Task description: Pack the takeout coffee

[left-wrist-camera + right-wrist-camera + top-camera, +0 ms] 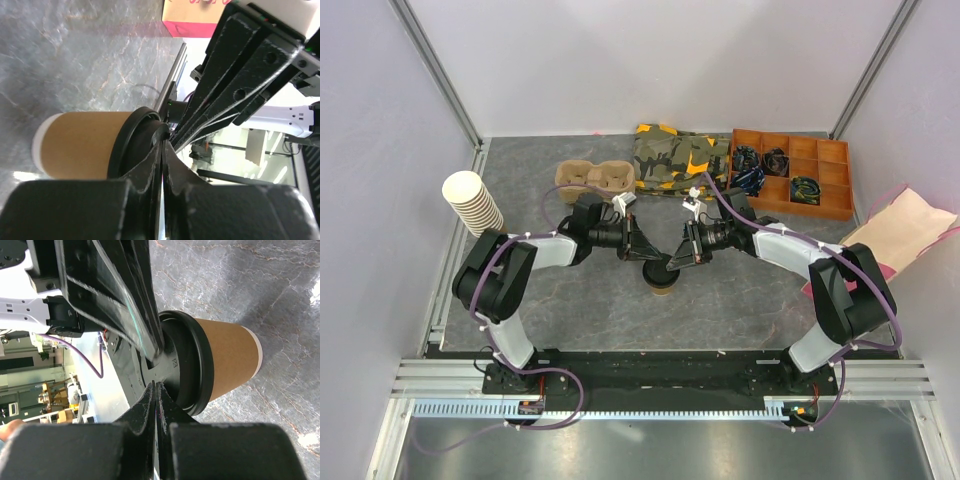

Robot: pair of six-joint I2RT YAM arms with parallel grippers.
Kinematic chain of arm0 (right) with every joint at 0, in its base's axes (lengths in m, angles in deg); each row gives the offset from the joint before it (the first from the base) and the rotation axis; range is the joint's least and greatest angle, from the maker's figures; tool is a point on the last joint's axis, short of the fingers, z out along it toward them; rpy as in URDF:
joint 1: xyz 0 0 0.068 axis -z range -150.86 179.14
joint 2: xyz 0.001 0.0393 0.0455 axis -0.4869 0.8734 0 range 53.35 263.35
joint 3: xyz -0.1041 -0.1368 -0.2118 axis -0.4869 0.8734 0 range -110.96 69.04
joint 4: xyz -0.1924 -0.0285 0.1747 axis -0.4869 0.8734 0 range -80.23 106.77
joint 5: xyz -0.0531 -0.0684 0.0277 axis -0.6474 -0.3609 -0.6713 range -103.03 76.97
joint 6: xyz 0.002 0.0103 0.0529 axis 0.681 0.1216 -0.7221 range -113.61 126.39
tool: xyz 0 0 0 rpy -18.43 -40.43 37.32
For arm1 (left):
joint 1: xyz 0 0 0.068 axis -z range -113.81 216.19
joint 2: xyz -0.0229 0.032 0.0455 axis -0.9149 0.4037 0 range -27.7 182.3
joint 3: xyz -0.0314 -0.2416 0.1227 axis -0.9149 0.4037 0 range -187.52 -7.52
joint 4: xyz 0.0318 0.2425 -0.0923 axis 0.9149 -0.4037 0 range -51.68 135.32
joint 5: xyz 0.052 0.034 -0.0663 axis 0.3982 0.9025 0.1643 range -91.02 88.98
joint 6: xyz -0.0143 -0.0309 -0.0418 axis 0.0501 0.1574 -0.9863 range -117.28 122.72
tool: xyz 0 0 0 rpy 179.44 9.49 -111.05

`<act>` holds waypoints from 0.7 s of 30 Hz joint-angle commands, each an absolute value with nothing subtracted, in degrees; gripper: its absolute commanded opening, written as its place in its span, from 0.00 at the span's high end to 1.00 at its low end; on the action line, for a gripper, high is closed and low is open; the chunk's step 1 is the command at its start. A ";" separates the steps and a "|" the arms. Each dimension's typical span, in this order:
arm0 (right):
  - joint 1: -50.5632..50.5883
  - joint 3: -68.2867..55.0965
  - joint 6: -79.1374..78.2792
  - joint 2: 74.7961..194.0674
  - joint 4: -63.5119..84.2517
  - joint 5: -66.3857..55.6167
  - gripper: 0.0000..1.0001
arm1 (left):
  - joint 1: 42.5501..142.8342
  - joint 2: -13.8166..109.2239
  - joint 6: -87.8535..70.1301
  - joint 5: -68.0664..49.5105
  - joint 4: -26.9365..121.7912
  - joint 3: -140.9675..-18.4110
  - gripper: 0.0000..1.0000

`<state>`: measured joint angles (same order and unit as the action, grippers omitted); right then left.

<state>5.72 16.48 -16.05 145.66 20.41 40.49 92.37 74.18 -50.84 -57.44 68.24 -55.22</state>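
**Top external view.** We list the takeout coffee (661, 277) upright on the grey marbled table (570, 310), near the middle and between the two arms. The left gripper (646, 253) and right gripper (677, 256) meet over its black lid (658, 268), one from each side. From this height we cannot tell how their fingers stand. At the left edge we list a stack of lidless paper cups (472, 203), and along the far edge a pulp cup carrier (595, 178), a camouflage cloth (680, 155) and an orange compartment tray (790, 172). A tan paper bag (902, 235) lies at the right.

**Left wrist view.** The left gripper (163, 141) has its fingers pressed together with nothing between them, the tips resting at the lid (126, 145). The right gripper (179, 131) comes in from the opposite side, its fingers likewise together, its tips at the same spot. The takeout coffee (80, 145) shows its tan wall and white base rim.

**Right wrist view.** The right gripper (155, 388) is closed finger against finger, with its tips against the top of the lid (199, 362). The left gripper (152, 351) touches the lid just beside it. The takeout coffee (227, 360) stands on the table (270, 285).
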 commanded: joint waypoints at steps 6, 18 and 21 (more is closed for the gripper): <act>5.76 16.83 -11.19 148.89 24.10 30.57 0.97 | 91.15 73.91 -45.36 -52.52 64.39 -53.04 0.91; 5.67 16.30 -11.19 148.18 23.84 30.92 0.97 | 94.49 56.42 -44.92 -58.67 63.18 -55.25 0.86; 5.67 16.30 -11.45 148.36 23.75 30.92 0.98 | 96.42 55.70 -45.71 -57.53 63.43 -53.49 0.86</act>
<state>5.72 15.52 -15.66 146.36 21.28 40.51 94.31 57.68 -47.96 -56.98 64.63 -54.81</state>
